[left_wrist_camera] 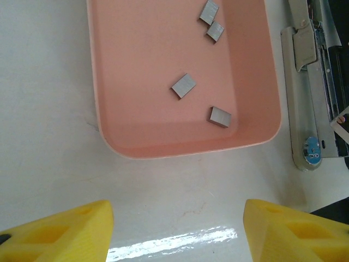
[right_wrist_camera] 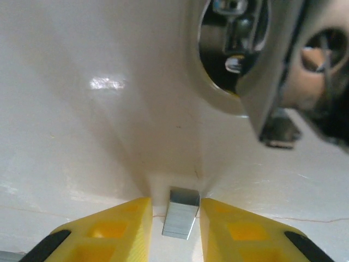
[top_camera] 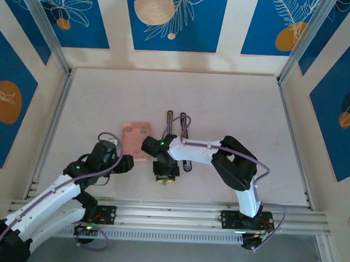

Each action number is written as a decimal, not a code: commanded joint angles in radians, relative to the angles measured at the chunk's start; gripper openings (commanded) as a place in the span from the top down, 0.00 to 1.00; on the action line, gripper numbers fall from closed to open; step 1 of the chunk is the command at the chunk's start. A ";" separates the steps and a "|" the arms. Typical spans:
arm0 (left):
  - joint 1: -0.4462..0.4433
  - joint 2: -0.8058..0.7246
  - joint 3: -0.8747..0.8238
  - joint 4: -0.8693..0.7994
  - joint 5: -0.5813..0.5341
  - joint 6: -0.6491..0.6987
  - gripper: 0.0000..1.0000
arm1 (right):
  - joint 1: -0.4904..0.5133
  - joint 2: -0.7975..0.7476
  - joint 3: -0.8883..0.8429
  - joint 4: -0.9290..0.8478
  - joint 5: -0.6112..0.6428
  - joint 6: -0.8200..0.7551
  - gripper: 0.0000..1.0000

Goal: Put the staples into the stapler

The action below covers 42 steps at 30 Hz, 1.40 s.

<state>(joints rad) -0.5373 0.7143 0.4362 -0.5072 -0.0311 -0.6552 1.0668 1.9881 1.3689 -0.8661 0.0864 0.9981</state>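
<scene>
The salmon-pink tray holds several loose staples. The stapler lies opened out flat just right of the tray, and its silver-white bar runs along the tray's right side. My left gripper hovers open over bare table just in front of the tray. My right gripper is part open around one staple strip, whose far end touches the table. It sits near the stapler's near end, in front of the stapler.
White side rails border the table left and right, and an aluminium rail runs along the near edge by the arm bases. Open table lies beyond the tray and stapler.
</scene>
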 commanded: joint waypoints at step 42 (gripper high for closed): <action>0.030 0.000 0.028 0.128 0.027 0.018 0.35 | -0.054 -0.208 0.061 -0.049 0.329 -0.033 0.85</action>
<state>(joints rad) -0.5236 0.7063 0.4347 -0.4294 -0.0032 -0.6502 1.0374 1.8172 1.4399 -0.9302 0.3313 0.9741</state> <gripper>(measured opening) 0.645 0.150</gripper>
